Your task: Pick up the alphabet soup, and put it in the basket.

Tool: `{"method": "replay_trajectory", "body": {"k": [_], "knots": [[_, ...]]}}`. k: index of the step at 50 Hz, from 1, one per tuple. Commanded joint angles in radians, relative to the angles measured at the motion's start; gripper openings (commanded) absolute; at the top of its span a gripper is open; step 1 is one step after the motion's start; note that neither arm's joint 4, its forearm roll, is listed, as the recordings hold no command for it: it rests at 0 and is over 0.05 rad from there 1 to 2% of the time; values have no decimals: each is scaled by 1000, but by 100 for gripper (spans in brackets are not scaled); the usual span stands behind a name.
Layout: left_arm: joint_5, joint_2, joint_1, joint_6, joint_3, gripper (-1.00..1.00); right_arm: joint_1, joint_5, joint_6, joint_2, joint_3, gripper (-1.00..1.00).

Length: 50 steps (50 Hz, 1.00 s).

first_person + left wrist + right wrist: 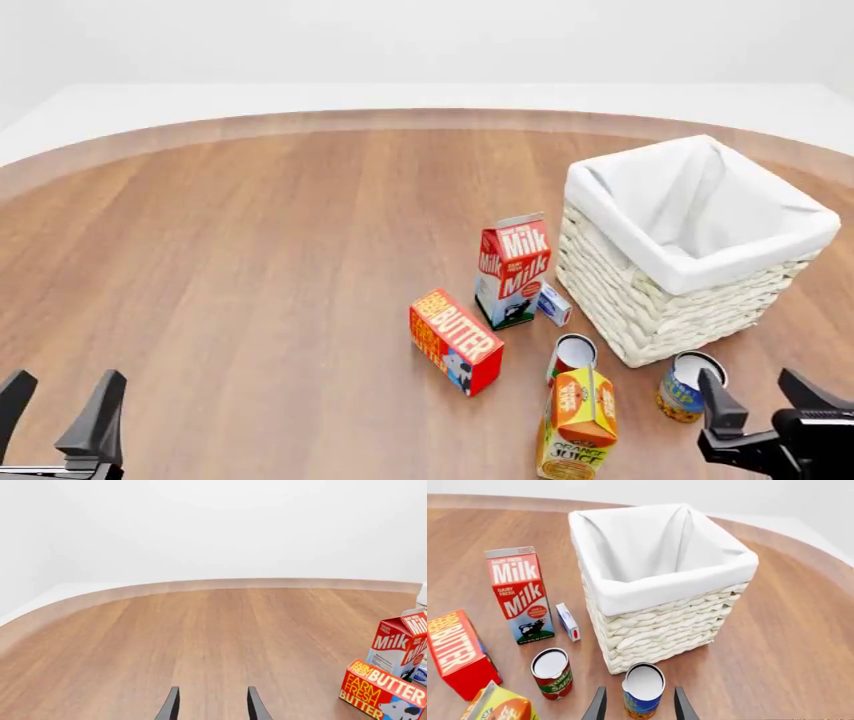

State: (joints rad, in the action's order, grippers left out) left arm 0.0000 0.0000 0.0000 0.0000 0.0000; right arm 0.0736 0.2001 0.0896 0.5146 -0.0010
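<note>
Two fingers of the right claw (637,705) stand spread short of the alphabet soup (643,690), gripping nothing yet. The can stands upright on the surface (787,645), just beside the basket (660,587). Risk: a finger could nudge the can over, or catch the wicker wall on closing. The reddish can (551,672) sits near enough to get bumped. The left claw (60,415) hangs spread and empty, well apart

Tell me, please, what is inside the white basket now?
Inside the basket only its white cloth lining can be seen, no object. The deepest part of the bottom is covered by the near wall, so I cannot see it.
</note>
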Motion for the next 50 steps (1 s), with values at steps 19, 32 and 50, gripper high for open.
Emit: {"method": "replay_trajectory", "body": {"k": [19,32,50], "knots": [[0,0,0,0,0,100,10,173,-19,237,1,100],[0,0,0,0,0,100,11,214,-20,304,1,100],[0,0,0,0,0,100,21,377,-24,502,1,100]]}}
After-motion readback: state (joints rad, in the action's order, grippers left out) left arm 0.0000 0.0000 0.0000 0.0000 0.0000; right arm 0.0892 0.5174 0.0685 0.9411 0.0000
